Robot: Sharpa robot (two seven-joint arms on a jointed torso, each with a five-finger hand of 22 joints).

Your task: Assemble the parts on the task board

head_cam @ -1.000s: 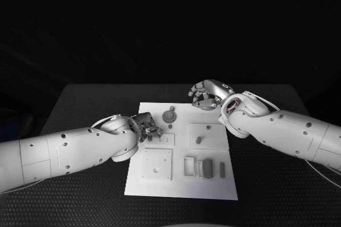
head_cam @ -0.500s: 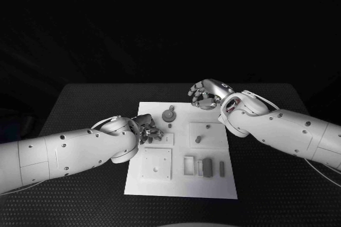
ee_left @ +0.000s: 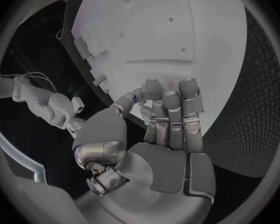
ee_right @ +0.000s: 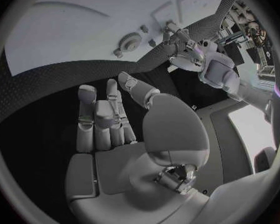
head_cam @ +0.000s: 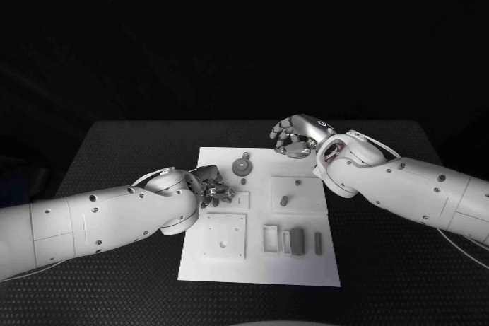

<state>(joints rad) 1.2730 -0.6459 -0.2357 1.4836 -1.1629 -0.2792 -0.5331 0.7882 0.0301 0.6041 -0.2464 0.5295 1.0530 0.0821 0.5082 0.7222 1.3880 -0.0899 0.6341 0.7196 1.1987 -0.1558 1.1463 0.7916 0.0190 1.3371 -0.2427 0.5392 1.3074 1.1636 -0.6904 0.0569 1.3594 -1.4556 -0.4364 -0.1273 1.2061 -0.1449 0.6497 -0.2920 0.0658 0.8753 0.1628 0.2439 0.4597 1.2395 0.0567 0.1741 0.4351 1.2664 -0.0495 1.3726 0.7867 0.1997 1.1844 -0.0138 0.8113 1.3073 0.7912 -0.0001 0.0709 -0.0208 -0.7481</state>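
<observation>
From my seat, the left hand (head_cam: 211, 184) sits over the left edge of the task board (head_cam: 261, 269), about a third of the way down from the far edge. Its fingers (ee_left: 171, 109) are curled in close together, tips down toward the board near a small raised square block (head_cam: 239, 198). I cannot tell whether it has anything pinched between them; the wrist camera shows the fingers bunched side by side with the thumb tucked alongside, and nothing clearly in the grip.

Moving right across the board: near the far edge lies a round toothed gear part (head_cam: 242, 166), also seen from the right wrist camera (ee_right: 129, 43). Below it, in the near left quarter, is a large square plate (head_cam: 224, 235) with small holes. To its right stands a square base with a short peg (head_cam: 286, 199) upright in it. Nearer me, a row of slim parts: a pale rectangular frame (head_cam: 271, 238), a darker block (head_cam: 297, 237) just beside it, and a thin bar (head_cam: 319, 242) further right.

The right hand (head_cam: 297, 136) hovers above the far right corner of the board, off the surface. Its fingers (ee_right: 96, 119) are curled partly inward, palm facing down, and I see nothing held in it.
</observation>
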